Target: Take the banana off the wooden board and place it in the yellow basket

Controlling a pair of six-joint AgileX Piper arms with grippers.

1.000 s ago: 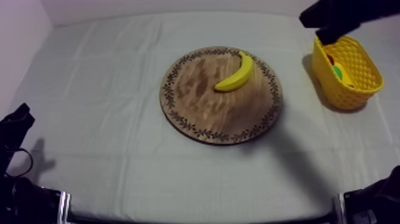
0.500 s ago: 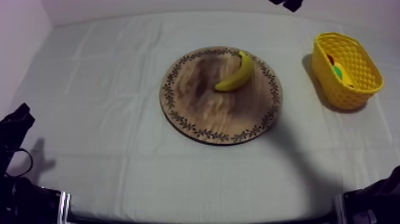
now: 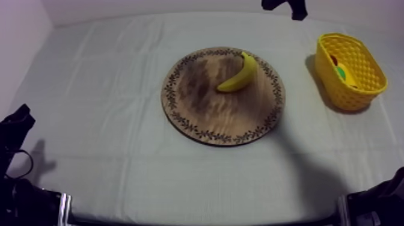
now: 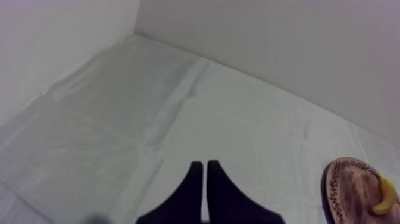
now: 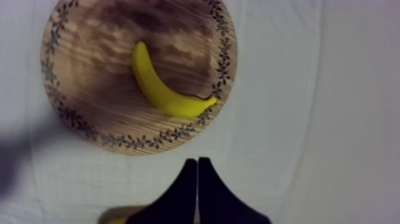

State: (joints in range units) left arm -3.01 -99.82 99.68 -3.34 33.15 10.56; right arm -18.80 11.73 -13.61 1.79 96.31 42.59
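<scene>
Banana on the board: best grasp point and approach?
Probably grip the banana at its thick middle, from straight above, fingers across its width. It lies flat on the wooden board, nothing beside it. Right gripper is shut; open first.

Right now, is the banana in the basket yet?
Out. The banana lies on the wooden board, apart from the yellow basket.

Left tool [image 4: 205, 166]: two black fingers pressed together in narrow wedge, nothing between them, over bare grey-white cloth [image 4: 119, 131]. Cloth creased, fold lines running toward far corner of counter [image 4: 250, 119], where two pale walls [image 4: 268, 36] meet. Round wooden board [image 4: 348, 186] with patterned rim well apart from tool, partly in sight. Yellow banana [image 4: 387, 196] lies on board, close to rim.
</scene>
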